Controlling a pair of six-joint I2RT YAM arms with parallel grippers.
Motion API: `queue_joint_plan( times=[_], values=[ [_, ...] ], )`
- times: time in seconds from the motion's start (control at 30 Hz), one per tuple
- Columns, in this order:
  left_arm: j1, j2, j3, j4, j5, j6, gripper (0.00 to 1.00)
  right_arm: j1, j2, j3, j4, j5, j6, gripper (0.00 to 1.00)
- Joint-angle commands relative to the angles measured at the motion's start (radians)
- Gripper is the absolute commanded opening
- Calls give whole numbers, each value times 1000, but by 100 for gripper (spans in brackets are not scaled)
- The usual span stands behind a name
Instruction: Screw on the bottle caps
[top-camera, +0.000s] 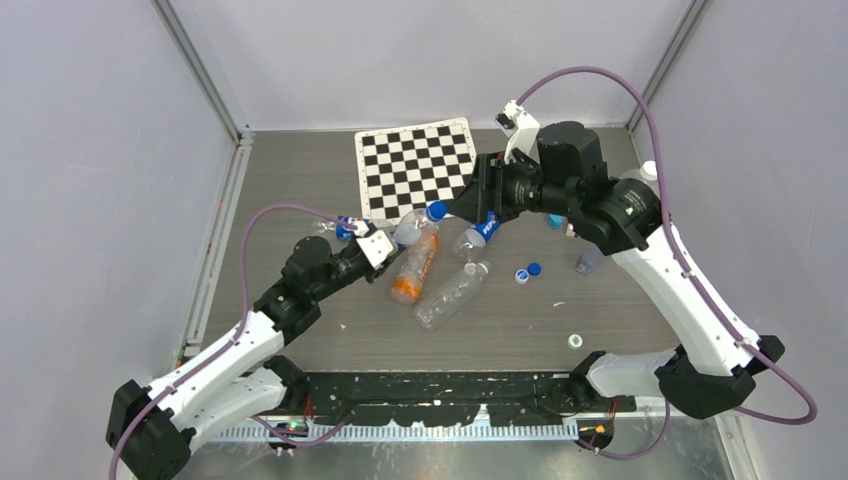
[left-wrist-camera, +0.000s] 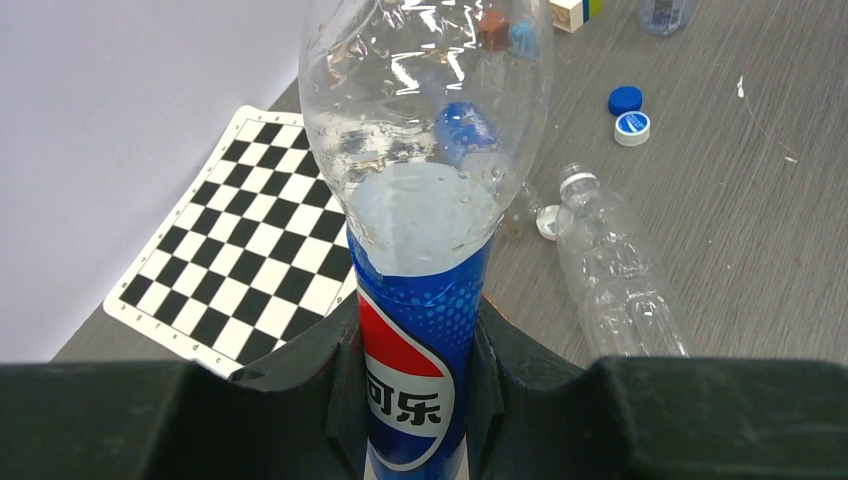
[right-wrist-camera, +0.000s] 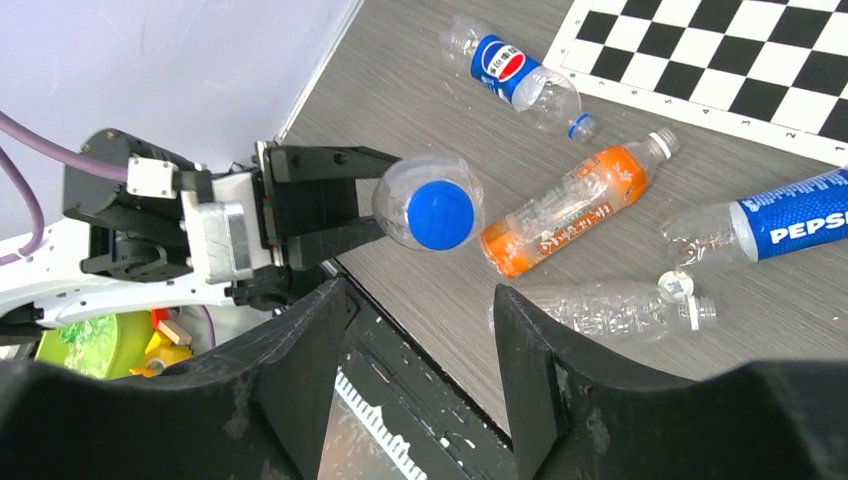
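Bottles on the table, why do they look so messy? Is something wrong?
Yes, a bit messy. The orange bottle and a clear bottle lie tipped on their sides, and loose caps sit apart from any bottle. The left gripper grips a Pepsi bottle with its blue cap on.

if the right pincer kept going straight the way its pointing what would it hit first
The blue cap on the bottle that the left pincer holds. The cap sits dead ahead, in line with the gap between the open fingers of the right pincer, though how far off is hard to judge.
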Motion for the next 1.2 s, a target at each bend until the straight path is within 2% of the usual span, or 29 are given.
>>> queue_joint_plan(
  times=[0.0,0.23,0.37,0.53,0.7,0.93,1.17],
  values=[
    [-9,7,51,-12,-18,28,33,-2,41,84,-66,35,25,60],
    [-15,6,59,-36,-4,45,33,15,80,92,-58,-8,-22,60],
    [-15,5,82,-84,71,33,33,14,46,54,-52,-93,-214,64],
    [-14,37,158,-221,208,-10,32,-7,-58,-31,-69,-168,-547,76],
    [16,88,229,-339,355,-43,31,-60,-114,-66,-142,-285,-804,79],
    [75,128,273,-409,544,-55,30,-122,-158,-119,-165,-426,-985,79],
    [98,141,274,-411,593,-52,29,-126,-140,-142,-159,-531,-1116,78]
  ],
)
